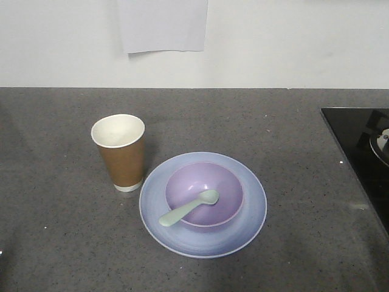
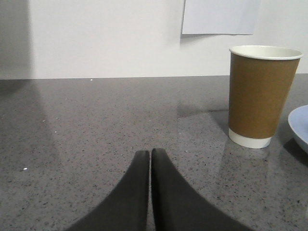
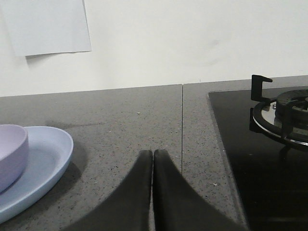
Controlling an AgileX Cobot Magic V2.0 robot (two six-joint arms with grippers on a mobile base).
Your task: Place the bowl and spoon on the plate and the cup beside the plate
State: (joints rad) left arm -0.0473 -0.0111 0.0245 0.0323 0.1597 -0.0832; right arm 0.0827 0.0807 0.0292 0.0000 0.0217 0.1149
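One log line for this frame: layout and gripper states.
bowl on plate | spoon in bowl | cup upright beside plate | left gripper shut, empty | right gripper shut, empty

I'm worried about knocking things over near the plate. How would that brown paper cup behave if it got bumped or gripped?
The cup stands tall on a base narrower than its rim, so a sideways push up high would probably tip it. It looks empty, so likely light. Its walls appear to be paper and may dent under a hard squeeze.

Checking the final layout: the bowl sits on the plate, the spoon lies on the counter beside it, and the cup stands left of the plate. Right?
Not quite: the spoon rests inside the bowl, as the front view shows. The rest holds.
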